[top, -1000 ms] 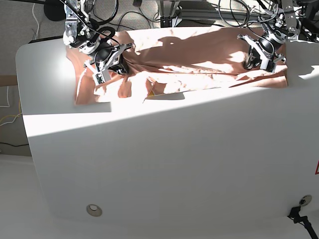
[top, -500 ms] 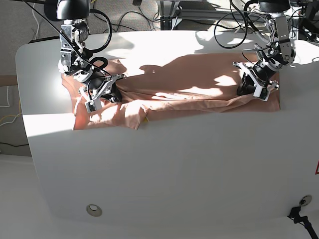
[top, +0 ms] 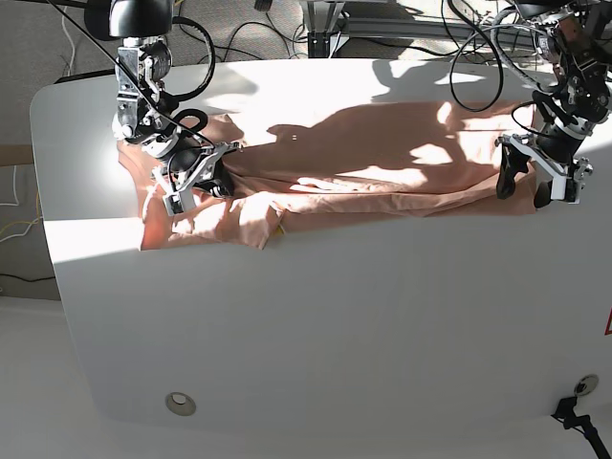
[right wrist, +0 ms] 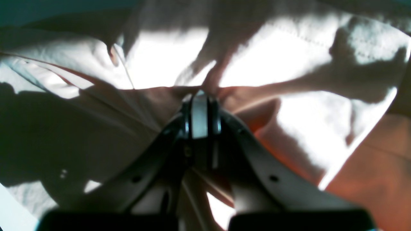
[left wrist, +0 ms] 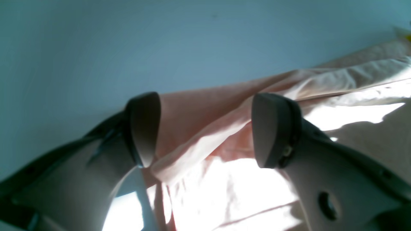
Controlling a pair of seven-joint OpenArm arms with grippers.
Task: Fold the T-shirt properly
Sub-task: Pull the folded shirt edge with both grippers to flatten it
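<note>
The salmon-pink T-shirt [top: 363, 163] lies in a long wrinkled band across the far part of the white table [top: 335, 325]. My right gripper [top: 196, 177] presses down near the band's left end in the base view, shut on a bunched fold of cloth [right wrist: 289, 64] that fills its wrist view [right wrist: 200, 106]. My left gripper [top: 531, 186] stands open at the band's right end. In its wrist view [left wrist: 207, 128] the dark pads [left wrist: 273, 128] are wide apart, with a loose fold of the T-shirt [left wrist: 353, 80] lying below and between them.
Cables and a metal frame [top: 335, 29] crowd the floor behind the table. Bare tabletop stretches from the shirt to the near edge, where a round grommet [top: 180, 404] sits. Strong sunlight and arm shadows cross the cloth.
Both arms drew the T-shirt toward the front of the table. The left gripper then opened, let go of the cloth and moved right. The right gripper has stayed shut on its fold.
</note>
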